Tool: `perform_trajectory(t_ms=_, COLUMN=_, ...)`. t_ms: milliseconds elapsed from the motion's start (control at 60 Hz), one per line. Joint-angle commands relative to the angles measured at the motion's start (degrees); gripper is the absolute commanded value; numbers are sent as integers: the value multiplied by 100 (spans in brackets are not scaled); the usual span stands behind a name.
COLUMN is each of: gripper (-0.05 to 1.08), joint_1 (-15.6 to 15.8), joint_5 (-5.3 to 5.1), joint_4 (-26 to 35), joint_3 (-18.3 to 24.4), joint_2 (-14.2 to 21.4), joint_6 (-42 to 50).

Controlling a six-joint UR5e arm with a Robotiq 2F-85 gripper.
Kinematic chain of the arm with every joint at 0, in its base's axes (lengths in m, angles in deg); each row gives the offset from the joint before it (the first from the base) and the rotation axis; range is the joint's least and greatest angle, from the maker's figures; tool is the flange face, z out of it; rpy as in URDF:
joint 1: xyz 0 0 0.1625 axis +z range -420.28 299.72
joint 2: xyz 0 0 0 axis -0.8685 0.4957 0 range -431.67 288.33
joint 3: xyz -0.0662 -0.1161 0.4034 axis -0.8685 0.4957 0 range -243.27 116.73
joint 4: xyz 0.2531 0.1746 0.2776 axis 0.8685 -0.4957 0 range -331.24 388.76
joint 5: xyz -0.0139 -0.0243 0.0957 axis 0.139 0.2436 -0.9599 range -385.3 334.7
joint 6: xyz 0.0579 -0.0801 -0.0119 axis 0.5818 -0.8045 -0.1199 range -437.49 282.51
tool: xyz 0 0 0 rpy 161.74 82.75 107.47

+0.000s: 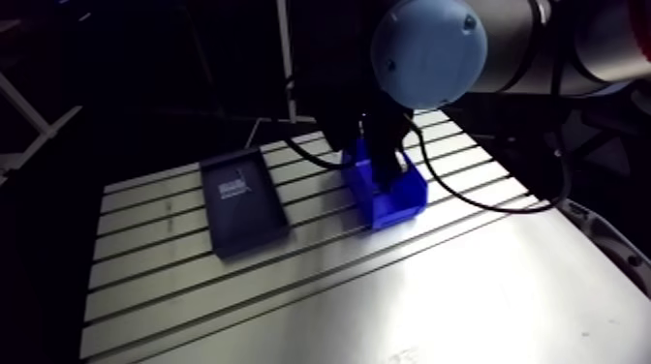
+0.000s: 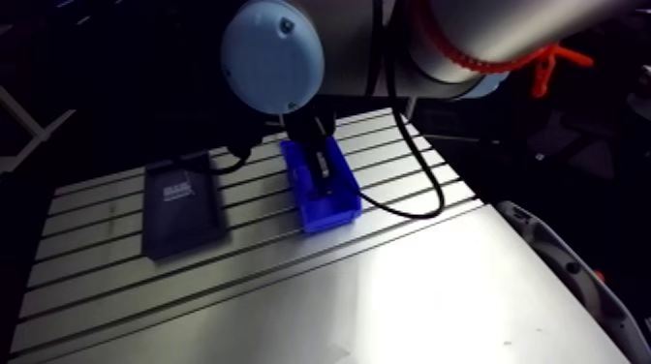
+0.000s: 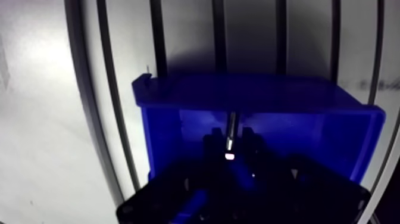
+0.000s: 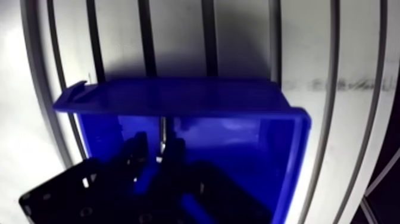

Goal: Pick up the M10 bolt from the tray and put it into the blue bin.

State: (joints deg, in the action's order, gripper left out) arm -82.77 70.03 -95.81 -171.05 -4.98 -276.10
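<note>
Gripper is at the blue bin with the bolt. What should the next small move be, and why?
Probably open the gripper: it is shut on the M10 bolt, whose shaft points down inside the walls of the blue bin, so releasing should drop it in.

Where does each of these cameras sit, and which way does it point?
Arm view: on a fixed mount off the arm, looking down across the table at the tray and blue bin; shows the arm's joint cap.
Wrist view: on the wrist, looking down into the bin; its fingers show, gripping the M10 bolt.
Shared: the blue bin and slotted table.
</note>
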Motion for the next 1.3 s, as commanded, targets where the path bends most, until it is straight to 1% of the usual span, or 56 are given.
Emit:
perform_trajectory(t_ms=17, gripper=0, joint_1=42, joint_5=-239, joint_4=903, joint_3=311, joint_2=749, joint_6=149)
perform_trajectory(t_ms=33, gripper=0, joint_1=42, joint_5=-239, joint_4=903, joint_3=311, joint_2=749, joint_6=149)
perform_trajectory(t_ms=50, gripper=0, joint_1=42, joint_5=-254, joint_4=1113, joint_3=433, joint_2=812, joint_6=149)
perform_trajectory(t_ms=67, gripper=0, joint_1=42, joint_5=-254, joint_4=1113, joint_3=433, joint_2=812, joint_6=149)
perform_trajectory(t_ms=83, gripper=0, joint_1=42, joint_5=-279, joint_4=1324, joint_3=556, joint_2=866, joint_6=157)
perform_trajectory(t_ms=100, gripper=0, joint_1=42, joint_5=-279, joint_4=1324, joint_3=556, joint_2=866, joint_6=157)
perform_trajectory(t_ms=117, gripper=0, joint_1=27, joint_5=-290, joint_4=1513, joint_3=672, joint_2=926, joint_6=151)
perform_trajectory(t_ms=133, gripper=0, joint_1=27, joint_5=-290, joint_4=1513, joint_3=672, joint_2=926, joint_6=151)
perform_trajectory(t_ms=183, gripper=0, joint_1=0, joint_5=-293, joint_4=1843, joint_3=893, joint_2=1025, joint_6=150)
perform_trajectory(t_ms=267, gripper=0, joint_1=-18, joint_5=-308, joint_4=2081, joint_3=1090, joint_2=1121, joint_6=157)
perform_trajectory(t_ms=317, gripper=0, joint_1=-43, joint_5=-310, joint_4=2284, joint_3=1282, joint_2=1266, joint_6=182)
perform_trajectory(t_ms=367, gripper=0, joint_1=-61, joint_5=-325, joint_4=2381, joint_3=1364, joint_2=1337, joint_6=222)
perform_trajectory(t_ms=383, gripper=0, joint_1=-63, joint_5=-372, joint_4=2471, joint_3=1436, joint_2=1408, joint_6=295)
perform_trajectory(t_ms=400, gripper=0, joint_1=-63, joint_5=-372, joint_4=2471, joint_3=1436, joint_2=1408, joint_6=295)
perform_trajectory(t_ms=433, gripper=0, joint_1=-49, joint_5=-492, joint_4=2687, joint_3=1594, joint_2=1572, joint_6=578)
perform_trajectory(t_ms=450, gripper=0, joint_1=-49, joint_5=-492, joint_4=2687, joint_3=1594, joint_2=1572, joint_6=578)
perform_trajectory(t_ms=467, gripper=0, joint_1=-24, joint_5=-561, joint_4=2801, joint_3=1657, joint_2=1652, joint_6=789)
perform_trajectory(t_ms=483, gripper=0, joint_1=-24, joint_5=-561, joint_4=2801, joint_3=1657, joint_2=1652, joint_6=789)
perform_trajectory(t_ms=500, gripper=0, joint_1=-13, joint_5=-616, joint_4=2915, joint_3=1719, joint_2=1732, joint_6=1015)
perform_trajectory(t_ms=517, gripper=0, joint_1=-13, joint_5=-616, joint_4=2915, joint_3=1719, joint_2=1732, joint_6=1015)
perform_trajectory(t_ms=533, gripper=0, joint_1=11, joint_5=-655, joint_4=3014, joint_3=1766, joint_2=1796, joint_6=1266)
perform_trajectory(t_ms=550, gripper=0, joint_1=11, joint_5=-655, joint_4=3014, joint_3=1766, joint_2=1796, joint_6=1266)
perform_trajectory(t_ms=567, gripper=0, joint_1=60, joint_5=-668, joint_4=3074, joint_3=1802, joint_2=1850, joint_6=1610)
perform_trajectory(t_ms=583, gripper=0, joint_1=60, joint_5=-668, joint_4=3074, joint_3=1802, joint_2=1850, joint_6=1610)
perform_trajectory(t_ms=600, gripper=0, joint_1=119, joint_5=-655, joint_4=3113, joint_3=1838, joint_2=1896, joint_6=2050)
perform_trajectory(t_ms=617, gripper=0, joint_1=119, joint_5=-655, joint_4=3113, joint_3=1838, joint_2=1896, joint_6=2050)
perform_trajectory(t_ms=633, gripper=0, joint_1=188, joint_5=-653, joint_4=3126, joint_3=1866, joint_2=1932, joint_6=2519)
perform_trajectory(t_ms=650, gripper=0, joint_1=188, joint_5=-653, joint_4=3126, joint_3=1866, joint_2=1932, joint_6=2519)
perform_trajectory(t_ms=667, gripper=0, joint_1=266, joint_5=-645, joint_4=3128, joint_3=1877, joint_2=1960, joint_6=2986)
perform_trajectory(t_ms=683, gripper=0, joint_1=266, joint_5=-645, joint_4=3128, joint_3=1877, joint_2=1960, joint_6=2986)
perform_trajectory(t_ms=700, gripper=0, joint_1=352, joint_5=-629, joint_4=3136, joint_3=1886, joint_2=1994, joint_6=3422)
perform_trajectory(t_ms=717, gripper=0, joint_1=352, joint_5=-629, joint_4=3136, joint_3=1886, joint_2=1994, joint_6=3422)
perform_trajectory(t_ms=750, gripper=0, joint_1=498, joint_5=-626, joint_4=3137, joint_3=1895, joint_2=2066, joint_6=4221)
perform_trajectory(t_ms=767, gripper=0, joint_1=498, joint_5=-626, joint_4=3137, joint_3=1895, joint_2=2066, joint_6=4221)
perform_trajectory(t_ms=783, gripper=0, joint_1=521, joint_5=-619, joint_4=3137, joint_3=1904, joint_2=2085, joint_6=4624)
perform_trajectory(t_ms=800, gripper=0, joint_1=521, joint_5=-619, joint_4=3137, joint_3=1904, joint_2=2085, joint_6=4624)
perform_trajectory(t_ms=817, gripper=0, joint_1=525, joint_5=-603, joint_4=3130, joint_3=1905, joint_2=2095, joint_6=5035)
perform_trajectory(t_ms=833, gripper=0, joint_1=525, joint_5=-603, joint_4=3130, joint_3=1905, joint_2=2095, joint_6=5035)
perform_trajectory(t_ms=850, gripper=0, joint_1=533, joint_5=-593, joint_4=3121, joint_3=1906, joint_2=2104, joint_6=5426)
perform_trajectory(t_ms=867, gripper=0, joint_1=533, joint_5=-593, joint_4=3121, joint_3=1906, joint_2=2104, joint_6=5426)
perform_trajectory(t_ms=900, gripper=0, joint_1=565, joint_5=-567, joint_4=3121, joint_3=1906, joint_2=2106, joint_6=6160)
perform_trajectory(t_ms=917, gripper=0, joint_1=565, joint_5=-567, joint_4=3121, joint_3=1906, joint_2=2106, joint_6=6160)
perform_trajectory(t_ms=933, gripper=0, joint_1=599, joint_5=-535, joint_4=3120, joint_3=1913, joint_2=2106, joint_6=6514)
perform_trajectory(t_ms=950, gripper=0, joint_1=599, joint_5=-535, joint_4=3120, joint_3=1913, joint_2=2106, joint_6=6514)
perform_trajectory(t_ms=967, gripper=0, joint_1=634, joint_5=-485, joint_4=3127, joint_3=1922, joint_2=2106, joint_6=6843)
perform_trajectory(t_ms=983, gripper=0, joint_1=634, joint_5=-485, joint_4=3127, joint_3=1922, joint_2=2106, joint_6=6843)
perform_trajectory(t_ms=1000, gripper=0, joint_1=661, joint_5=-426, joint_4=3113, joint_3=1908, joint_2=2106, joint_6=7109)
perform_trajectory(t_ms=1017, gripper=0, joint_1=661, joint_5=-426, joint_4=3113, joint_3=1908, joint_2=2106, joint_6=7109)
perform_trajectory(t_ms=1033, gripper=0, joint_1=680, joint_5=-372, joint_4=3104, joint_3=1906, joint_2=2106, joint_6=7351)
perform_trajectory(t_ms=1050, gripper=0, joint_1=680, joint_5=-372, joint_4=3104, joint_3=1906, joint_2=2106, joint_6=7351)
perform_trajectory(t_ms=1067, gripper=0, joint_1=683, joint_5=-349, joint_4=3110, joint_3=1921, joint_2=2106, joint_6=7566)
perform_trajectory(t_ms=1117, gripper=0, joint_1=684, joint_5=-345, joint_4=3111, joint_3=1923, joint_2=2106, joint_6=7793)
perform_trajectory(t_ms=1133, gripper=0, joint_1=684, joint_5=-330, joint_4=3103, joint_3=1916, joint_2=2113, joint_6=8029)
perform_trajectory(t_ms=1183, gripper=0, joint_1=668, joint_5=-359, joint_4=3135, joint_3=1939, joint_2=2138, joint_6=8409)
perform_trajectory(t_ms=1300, gripper=0, joint_1=617, joint_5=-370, joint_4=3186, joint_3=1983, joint_2=2175, joint_6=8756)
